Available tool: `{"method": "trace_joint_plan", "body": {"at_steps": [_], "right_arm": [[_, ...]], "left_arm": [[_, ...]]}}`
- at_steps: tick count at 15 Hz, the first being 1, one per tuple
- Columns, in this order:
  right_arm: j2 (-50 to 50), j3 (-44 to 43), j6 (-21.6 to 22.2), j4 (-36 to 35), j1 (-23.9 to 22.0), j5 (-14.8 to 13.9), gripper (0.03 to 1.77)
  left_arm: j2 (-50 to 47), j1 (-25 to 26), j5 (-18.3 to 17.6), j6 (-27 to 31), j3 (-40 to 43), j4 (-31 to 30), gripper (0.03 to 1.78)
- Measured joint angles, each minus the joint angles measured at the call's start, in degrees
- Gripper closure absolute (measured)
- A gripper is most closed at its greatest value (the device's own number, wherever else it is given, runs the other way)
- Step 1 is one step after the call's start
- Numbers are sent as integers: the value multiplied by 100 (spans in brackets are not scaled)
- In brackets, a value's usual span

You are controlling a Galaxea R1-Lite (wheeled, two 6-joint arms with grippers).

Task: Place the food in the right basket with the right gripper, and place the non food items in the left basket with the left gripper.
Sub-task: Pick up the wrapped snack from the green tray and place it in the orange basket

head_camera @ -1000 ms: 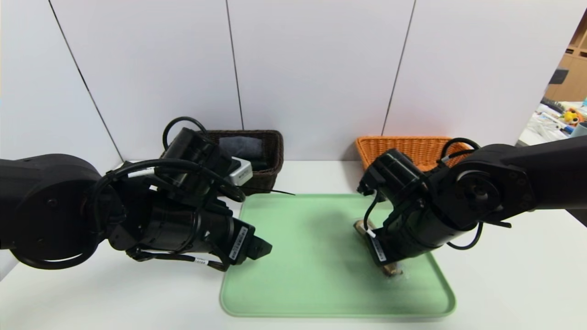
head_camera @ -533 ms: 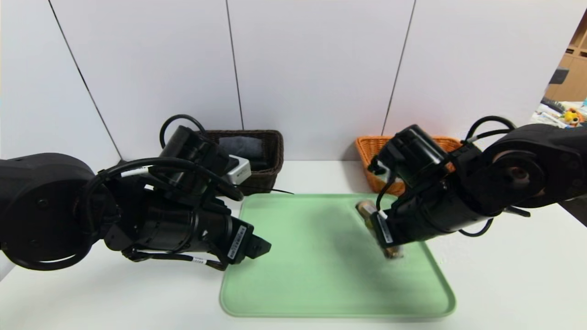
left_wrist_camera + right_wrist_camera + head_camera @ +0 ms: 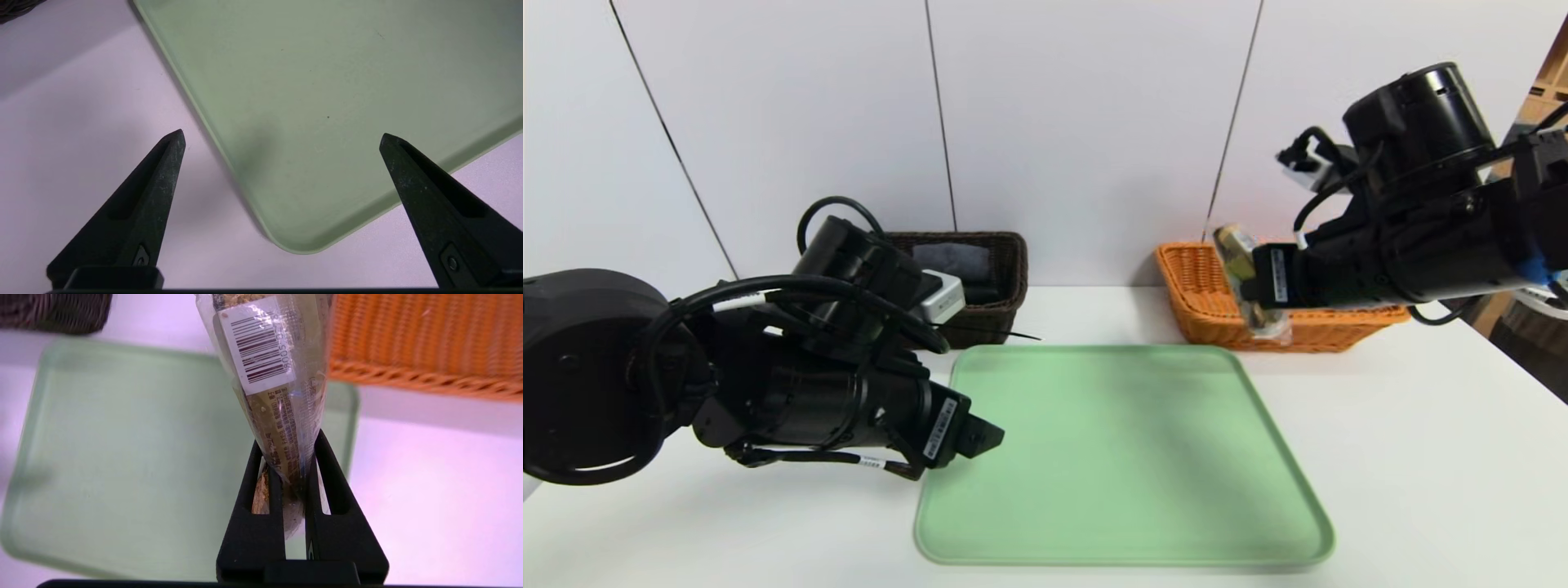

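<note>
While clear-wrapped, golden-brown food (image 3: 278,416) bears a white barcode label.

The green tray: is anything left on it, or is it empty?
Empty. The green tray shows only bare surface in the head view; the wrapped snack bar is up in the right gripper, by the orange basket.

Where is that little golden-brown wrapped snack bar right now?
In the head view, the golden-brown snack bar in clear wrap hangs on the right, pinched in the right gripper, beside the orange wicker basket.
</note>
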Motion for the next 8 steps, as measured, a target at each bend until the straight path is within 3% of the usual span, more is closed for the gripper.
{"method": "trace_joint_plan", "body": {"at_steps": [3, 8], "right_arm": [[24, -118, -610, -312, -597, 11, 161], [364, -135, -2488, -835, -1446, 28, 161]], "left_arm": [[-20, 0, -5, 13, 0, -2, 12], [-17, 0, -10, 44, -39, -11, 12]]}}
